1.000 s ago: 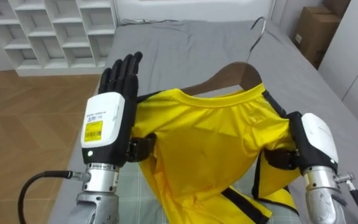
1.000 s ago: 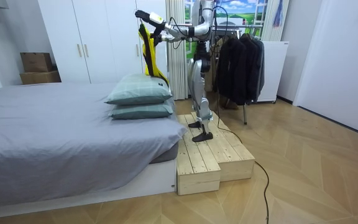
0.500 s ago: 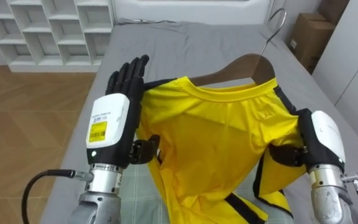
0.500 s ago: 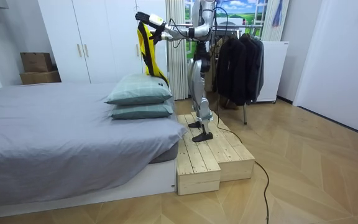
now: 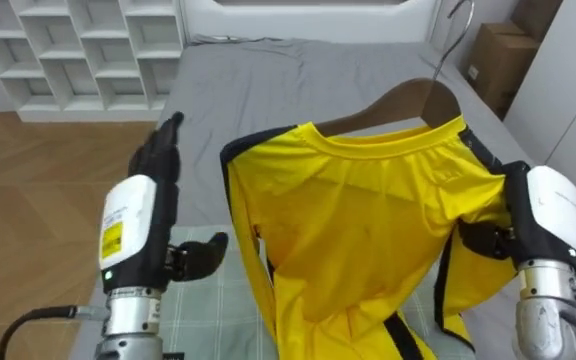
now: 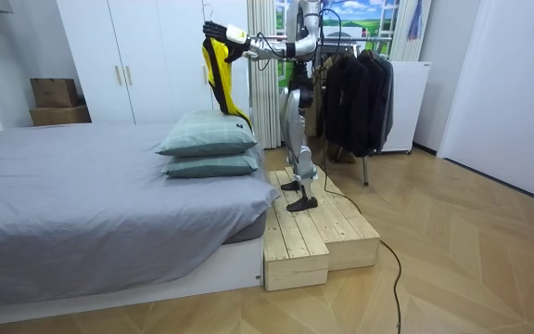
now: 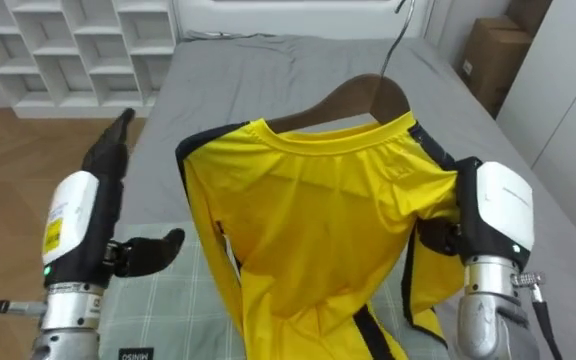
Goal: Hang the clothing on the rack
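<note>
Left hand [image 5: 140, 218] first: it's flat and straight, thumb poking out sideways, holding nothing, and it stands clear of the yellow T-shirt [image 5: 368, 230], off that shirt's left edge with open air between them. So the shirt isn't leaning on that side at all.

Over at the shirt's other shoulder, the right hand [image 5: 546, 215] is tucked in against and behind the cloth. Pinching or just propping? Pinching, the hand is shut on the fabric. By the look of things, that's the side carrying the load.

The shirt itself is dressed over a wooden hanger [image 5: 408, 100], collar sitting on the wood, black-trimmed hem dangling below. The wire hook [image 5: 458, 22] pokes up above the shirt, free, which is what you want for catching a rail.

Beneath the shirt lies a checked pillow [image 5: 208, 305], and beyond the shirt the grey bed [image 5: 268, 90].

In the room view the robot stands on a wooden platform [image 6: 318, 232], shirt held high, and the clothes rail [image 6: 355, 88] of dark garments is behind it, on the far side from the shirt. A turn looks necessary.
</note>
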Available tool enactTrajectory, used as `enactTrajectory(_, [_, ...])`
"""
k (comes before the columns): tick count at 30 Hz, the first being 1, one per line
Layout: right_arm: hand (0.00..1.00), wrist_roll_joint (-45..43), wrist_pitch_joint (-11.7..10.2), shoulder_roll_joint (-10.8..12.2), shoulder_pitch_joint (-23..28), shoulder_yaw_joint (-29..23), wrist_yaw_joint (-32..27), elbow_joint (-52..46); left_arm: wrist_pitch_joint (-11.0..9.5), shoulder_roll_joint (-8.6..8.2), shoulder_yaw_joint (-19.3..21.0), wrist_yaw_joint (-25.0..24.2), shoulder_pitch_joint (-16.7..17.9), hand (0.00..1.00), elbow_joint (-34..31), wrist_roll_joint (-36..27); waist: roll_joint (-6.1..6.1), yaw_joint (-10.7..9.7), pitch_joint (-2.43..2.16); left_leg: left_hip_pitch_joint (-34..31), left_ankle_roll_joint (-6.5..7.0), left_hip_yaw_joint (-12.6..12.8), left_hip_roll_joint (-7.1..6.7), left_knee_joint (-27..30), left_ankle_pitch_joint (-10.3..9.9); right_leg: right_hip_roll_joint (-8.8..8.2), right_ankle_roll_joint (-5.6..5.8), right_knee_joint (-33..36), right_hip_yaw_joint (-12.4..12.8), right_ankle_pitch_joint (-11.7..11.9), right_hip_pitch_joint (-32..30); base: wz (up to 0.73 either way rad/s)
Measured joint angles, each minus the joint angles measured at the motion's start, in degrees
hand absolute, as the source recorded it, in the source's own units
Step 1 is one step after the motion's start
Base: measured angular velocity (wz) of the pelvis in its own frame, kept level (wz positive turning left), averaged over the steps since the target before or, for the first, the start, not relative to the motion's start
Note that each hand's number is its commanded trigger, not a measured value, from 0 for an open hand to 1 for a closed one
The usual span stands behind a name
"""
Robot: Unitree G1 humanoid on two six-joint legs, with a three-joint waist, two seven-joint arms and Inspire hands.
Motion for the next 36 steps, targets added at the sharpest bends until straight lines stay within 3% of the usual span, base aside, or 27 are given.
enactTrajectory(4, [1.00, -0.77, 0.00, -0.16, 1.75, -1.92, -2.14, -4.32, 0.05, -0.05, 5.64, 3.31, 1.62, 0.00, 0.01, -5.52, 0.04, 0.12, -0.02, 0.04, 0.00, 0.03, 0.02, -0.09, 0.00, 0.01, 0.00, -0.01, -0.13, 0.00, -0.04, 0.00])
enactTrajectory(7, [1.00, -1.36, 0.07, -0.48, 3.50, -2.96, -2.41, -7.10, 0.08, -0.06, 7.45, 5.36, 2.39, 0.00, 0.13, -9.61, 0.08, 0.70, -0.05, 0.11, 0.00, 0.03, 0.02, -0.09, 0.00, 0.01, 0.00, 0.00, -0.19, 0.00, -0.07, 0.00])
enactTrajectory(11, [1.00, -2.34, 0.11, -0.80, 6.11, -3.59, -2.35, -10.27, 0.14, -0.32, 10.87, 7.05, 4.34, 0.00, 2.61, -15.59, 0.74, 1.34, -0.45, 0.51, 0.00, -0.04, 0.02, -0.20, 0.00, 0.00, 0.00, 0.06, -0.15, 0.00, 0.23, 0.00])
enactTrajectory(16, [1.00, -3.94, 0.83, -0.82, 7.10, -5.57, -2.36, -11.50, 1.23, -1.00, 16.71, 8.55, 5.54, 0.00, 9.56, -22.39, 0.81, 1.37, -0.46, 0.80, -0.03, -0.46, -0.01, -0.29, 0.01, 0.02, 0.05, 0.04, -0.42, -0.04, 0.75, 0.03])
enactTrajectory(20, [1.00, -4.31, 1.35, -0.82, 7.78, -6.21, -2.63, -13.56, 2.09, -1.14, 17.63, 9.92, 6.62, 0.00, 11.31, -23.36, 0.79, 1.47, -0.48, 0.92, -0.05, -0.61, -0.06, -0.29, 0.03, -0.03, 0.08, 0.10, -0.68, -0.07, 0.90, 0.02])
enactTrajectory(24, [1.00, -4.20, 1.40, -0.65, 9.61, -6.81, -2.70, -14.19, 2.30, -1.18, 17.63, 12.01, 7.71, 0.00, 18.40, -23.52, 0.80, 1.31, -0.49, 1.13, -0.05, -0.93, -0.08, -0.30, 0.03, -0.04, 0.15, 0.05, -1.05, -0.12, 1.29, 0.04])
enactTrajectory(29, [1.00, -4.20, 2.04, -0.50, 12.86, -6.83, -2.68, -14.28, 2.64, -2.08, 17.71, 13.33, 8.83, 0.00, 28.16, -31.55, 0.76, 1.49, -0.49, 1.12, -0.05, -1.17, -0.18, -0.68, 0.03, -0.11, 0.35, 0.14, -1.35, -0.25, 1.20, 0.02])
enactTrajectory(31, [1.00, -4.13, 2.38, -0.47, 13.69, -6.91, -2.64, -14.71, 2.71, -2.92, 17.72, 13.25, 10.58, 0.00, 30.68, -37.67, 0.74, 1.50, -0.49, 1.12, -0.05, -1.22, -0.19, -0.78, 0.03, -0.11, 0.38, 0.12, -1.33, -0.27, 1.16, 0.00])
enactTrajectory(36, [1.00, -3.75, 2.60, -0.46, 13.78, -7.26, -2.39, -14.88, 2.61, -2.90, 17.93, 12.62, 12.50, 0.00, 40.37, -45.05, 0.68, 1.87, -0.45, 1.41, -0.05, -1.18, -0.22, -0.95, 0.02, -0.09, 0.46, 0.11, -0.88, -0.32, 1.29, 0.00])
